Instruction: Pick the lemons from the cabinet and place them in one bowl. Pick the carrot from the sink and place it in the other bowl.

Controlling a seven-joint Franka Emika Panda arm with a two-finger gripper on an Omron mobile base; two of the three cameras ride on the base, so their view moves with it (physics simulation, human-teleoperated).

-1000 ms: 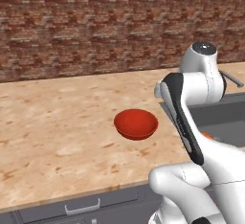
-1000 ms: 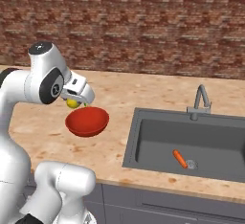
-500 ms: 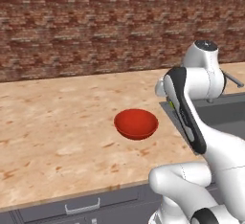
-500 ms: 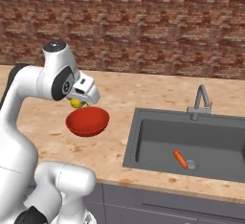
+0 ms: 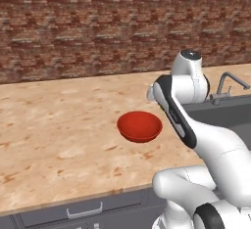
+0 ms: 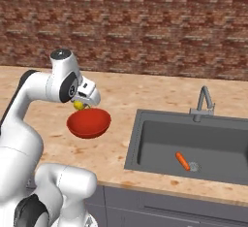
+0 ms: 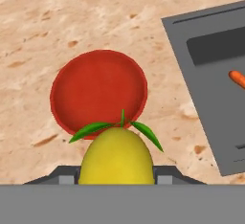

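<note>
The jaws are clamped on a lemon (image 7: pixel 116 157) above the red bowl (image 7: pixel 98 92). Next, I'd say: move further over the bowl, then lower and let go.

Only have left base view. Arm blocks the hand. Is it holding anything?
Observer: Yes, the gripper is shut on a lemon, seen close in hand view.
Operator: Where is it relative to the red bowl?
Observer: Right base view puts the lemon just above the red bowl's far rim; the bowl looks empty in hand view.
Operator: Carrot status?
Observer: The carrot lies in the sink beside the drain.
</note>
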